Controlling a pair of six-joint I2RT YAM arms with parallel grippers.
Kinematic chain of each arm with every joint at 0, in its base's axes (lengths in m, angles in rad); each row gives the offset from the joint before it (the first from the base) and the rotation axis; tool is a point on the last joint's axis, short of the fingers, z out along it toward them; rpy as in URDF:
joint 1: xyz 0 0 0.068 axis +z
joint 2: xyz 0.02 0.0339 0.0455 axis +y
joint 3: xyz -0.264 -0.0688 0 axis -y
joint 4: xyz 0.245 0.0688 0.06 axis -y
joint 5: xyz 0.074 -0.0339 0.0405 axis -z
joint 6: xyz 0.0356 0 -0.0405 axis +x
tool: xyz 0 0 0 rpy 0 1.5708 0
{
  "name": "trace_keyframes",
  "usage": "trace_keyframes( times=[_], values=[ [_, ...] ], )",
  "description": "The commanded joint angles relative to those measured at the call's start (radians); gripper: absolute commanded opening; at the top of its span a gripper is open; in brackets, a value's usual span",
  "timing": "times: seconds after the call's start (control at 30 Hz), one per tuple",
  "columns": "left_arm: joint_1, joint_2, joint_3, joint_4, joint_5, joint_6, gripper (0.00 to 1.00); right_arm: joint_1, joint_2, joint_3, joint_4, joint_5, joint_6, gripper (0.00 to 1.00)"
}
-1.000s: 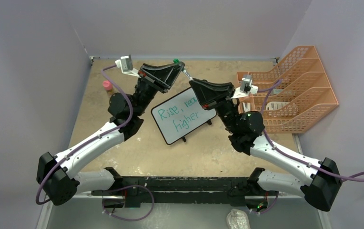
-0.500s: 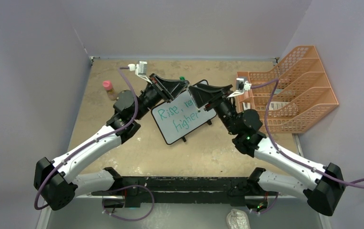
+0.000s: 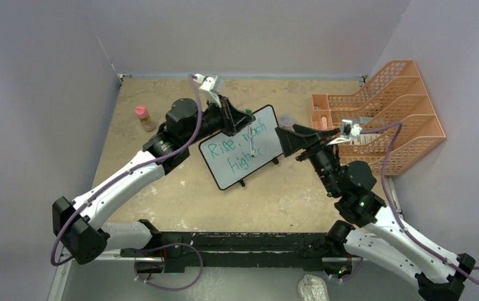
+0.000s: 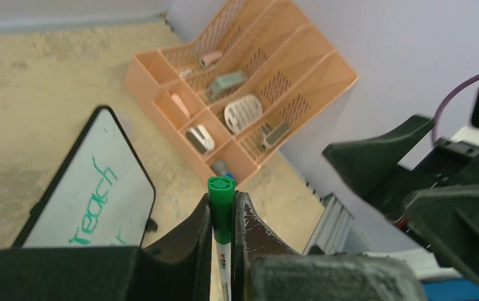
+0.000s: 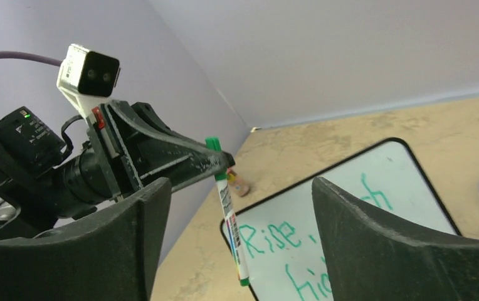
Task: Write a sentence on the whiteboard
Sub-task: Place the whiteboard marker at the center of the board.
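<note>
The whiteboard (image 3: pixel 227 177) lies mid-worktop (image 3: pixel 162 188), bearing the sentence (image 3: pixel 240 150) "Rise, reach higher". It looks light, stiff and apt to skid, so its frame edge seems the safest hold. At its 3 o'clock the right end effector (image 3: pixel 284 139) hangs spread and empty. At 12 o'clock the left end effector (image 3: pixel 244 116) pinches a slim green marker (image 3: pixel 251 141) near its top.

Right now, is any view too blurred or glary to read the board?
Top external: even light, no glare, the sentence on the whiteboard reads fine. Left wrist: sharp enough, but shows mainly "reach". Right wrist: dark near fingers of the right gripper block part of the text.
</note>
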Motion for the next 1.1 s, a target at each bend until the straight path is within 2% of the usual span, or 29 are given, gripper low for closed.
trace_keyframes(
  times=[0.0,0.1,0.33,0.5,0.8,1.07],
  values=[
    [-0.069,0.083,0.113,-0.293,0.073,0.184,0.00,-0.003,-0.087,0.047,-0.195,0.141,-0.066,0.88],
    [-0.150,0.144,0.145,-0.376,0.023,0.231,0.00,-0.003,-0.133,0.076,-0.270,0.201,-0.100,0.98],
    [-0.274,0.287,0.173,-0.480,-0.084,0.268,0.00,-0.003,-0.220,0.110,-0.379,0.286,-0.135,0.99],
    [-0.361,0.458,0.221,-0.569,-0.201,0.329,0.00,-0.003,-0.240,0.114,-0.445,0.327,-0.110,0.99],
    [-0.421,0.615,0.238,-0.538,-0.206,0.384,0.00,-0.003,-0.288,0.125,-0.520,0.344,-0.085,0.99],
    [-0.457,0.685,0.199,-0.508,-0.213,0.389,0.08,-0.003,-0.298,0.121,-0.532,0.348,-0.104,0.99]
  ],
)
